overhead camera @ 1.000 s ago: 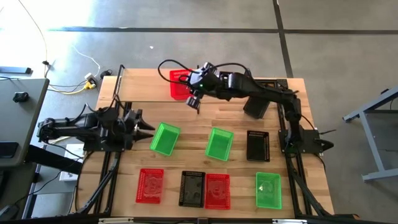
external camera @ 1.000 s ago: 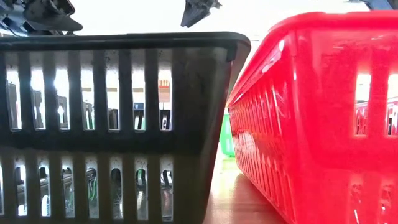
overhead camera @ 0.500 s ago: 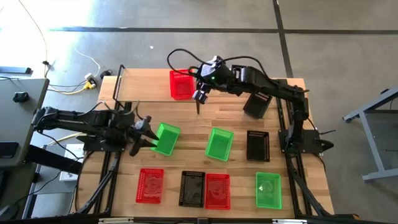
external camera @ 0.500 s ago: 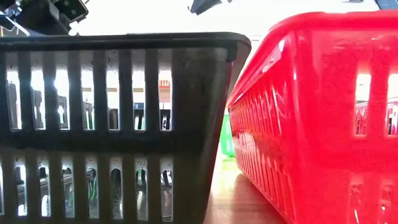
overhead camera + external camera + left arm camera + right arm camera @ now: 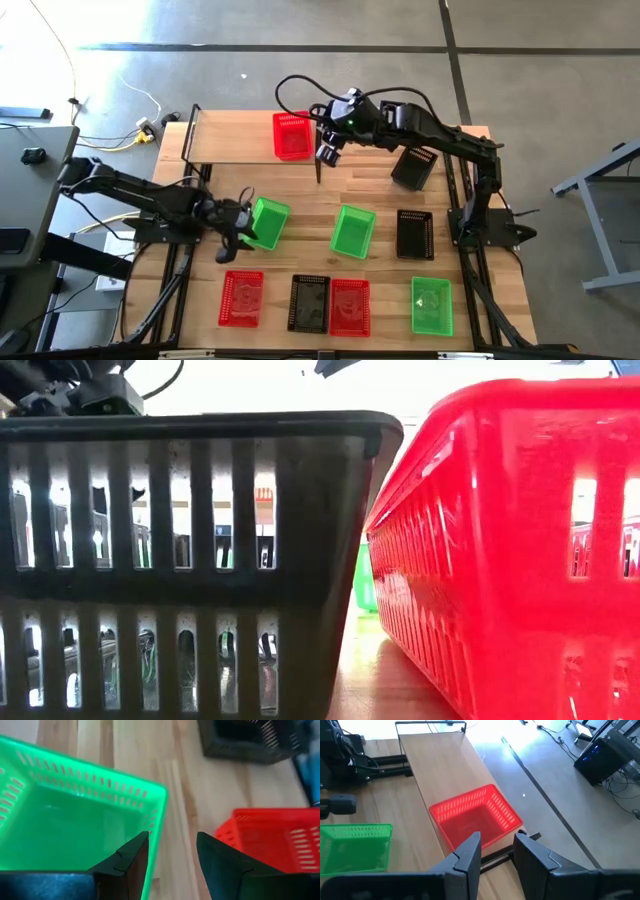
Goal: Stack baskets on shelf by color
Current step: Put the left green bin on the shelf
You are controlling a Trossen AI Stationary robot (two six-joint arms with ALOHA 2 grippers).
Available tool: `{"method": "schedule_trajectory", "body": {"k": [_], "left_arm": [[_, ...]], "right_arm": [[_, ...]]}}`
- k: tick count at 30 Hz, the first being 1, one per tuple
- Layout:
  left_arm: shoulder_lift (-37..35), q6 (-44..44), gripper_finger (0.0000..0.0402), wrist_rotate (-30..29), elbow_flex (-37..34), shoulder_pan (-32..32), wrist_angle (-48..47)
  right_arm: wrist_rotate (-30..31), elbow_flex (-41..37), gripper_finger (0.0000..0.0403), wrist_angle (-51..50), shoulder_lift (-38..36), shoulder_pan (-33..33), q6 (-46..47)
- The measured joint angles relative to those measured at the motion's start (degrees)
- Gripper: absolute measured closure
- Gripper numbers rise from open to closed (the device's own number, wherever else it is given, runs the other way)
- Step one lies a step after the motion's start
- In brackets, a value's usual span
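The floor (image 5: pixel 300 70) is grey concrete, crossed by dark seam lines, one running across beyond the far edge of the wooden table (image 5: pixel 370 190) and one running diagonally on the right; a white cable (image 5: pixel 60 50) and a yellow-tipped plug (image 5: pixel 147 128) lie on it at the far left; a dark desk (image 5: pixel 30 200) stands to the left; a grey metal frame (image 5: pixel 600 190) stands to the right; strong daylight washes the room behind the table; a dark computer tower (image 5: pixel 607 755) with cables sits on the floor.

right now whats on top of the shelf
One red basket sits on the shelf, toward its right end, and looks empty in the right wrist view. The right gripper hangs open just beside it. The rest of the plank shows bare.
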Motion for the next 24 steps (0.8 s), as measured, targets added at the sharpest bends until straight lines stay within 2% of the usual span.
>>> {"method": "schedule_trajectory", "body": {"k": [7,15,19,24], "left_arm": [[5.3,-0.3,0.0243,-7.2,0.0,-3.3,0.0],[10.1,-1.6,0.0248,-12.9,0.0,-5.5,0.0],[11.6,-2.6,0.0277,-14.3,0.0,-6.2,0.0],[11.6,-4.7,0.0343,-13.0,0.0,-6.2,0.0]], "right_arm": [[-0.7,0.0,0.0301,-0.1,0.0,0.0,0.0],[-2.2,0.0,0.0301,-0.1,0.0,0.0,0.0],[-2.2,0.0,0.0301,-0.1,0.0,0.0,0.0],[-2.2,0.0,0.0301,-1.3,0.0,0.0,0.0]]}}
